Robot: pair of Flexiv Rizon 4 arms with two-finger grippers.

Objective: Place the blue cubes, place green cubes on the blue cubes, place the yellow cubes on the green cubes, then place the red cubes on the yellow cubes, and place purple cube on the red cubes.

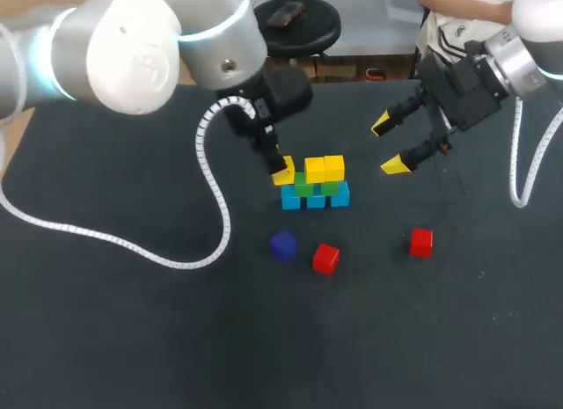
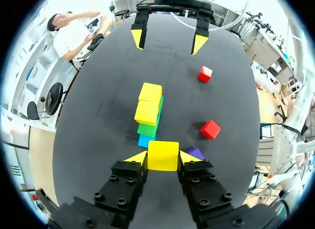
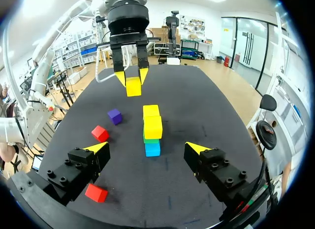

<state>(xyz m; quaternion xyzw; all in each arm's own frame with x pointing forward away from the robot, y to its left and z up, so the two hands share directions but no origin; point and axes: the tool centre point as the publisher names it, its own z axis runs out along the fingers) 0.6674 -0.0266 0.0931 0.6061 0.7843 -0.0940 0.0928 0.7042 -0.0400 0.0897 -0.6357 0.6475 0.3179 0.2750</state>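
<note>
Robotics lab: left arm (image 1: 132,40), right arm (image 1: 528,57), black table (image 1: 132,339).

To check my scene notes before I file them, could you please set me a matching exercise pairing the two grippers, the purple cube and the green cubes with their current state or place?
Column one:
1. left gripper
2. right gripper
3. purple cube
4. green cubes

Column two:
A. open, holding nothing
B. between the blue cubes and the yellow cubes in the stack
C. shut on a yellow cube
D. on the table, apart from the stack

Pairs: 1-C, 2-A, 3-D, 4-B.
</note>
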